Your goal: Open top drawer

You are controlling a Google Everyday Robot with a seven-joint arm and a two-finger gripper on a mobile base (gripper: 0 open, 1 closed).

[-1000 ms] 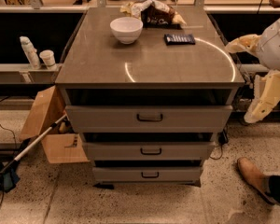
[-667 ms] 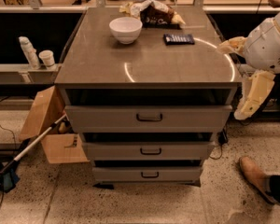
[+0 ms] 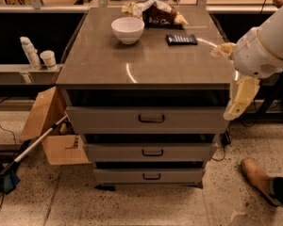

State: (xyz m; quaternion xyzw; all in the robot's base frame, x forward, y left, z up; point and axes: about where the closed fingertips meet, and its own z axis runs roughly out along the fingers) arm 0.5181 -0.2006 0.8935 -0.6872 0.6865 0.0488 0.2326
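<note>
The top drawer (image 3: 108,120) is the widest grey front of three, just under the table top, with a small dark bail handle (image 3: 151,118) at its centre. A dark gap shows above its front, and no interior is visible. My gripper (image 3: 222,83) is at the cabinet's right front corner, level with the table edge and right of the handle. Its two cream fingers (image 3: 240,97) stand apart, open and empty, one by the table top and one hanging beside the drawer's right end.
Two narrower drawers (image 3: 151,152) sit below. On the table top are a white bowl (image 3: 128,29), a dark flat snack bar and a snack bag (image 3: 155,13). A cardboard box (image 3: 49,126) and a pole lie left. A person's shoe (image 3: 257,178) is right.
The arm and gripper have moved left, from beside the table to the cabinet's right front corner. The drawers have not moved.
</note>
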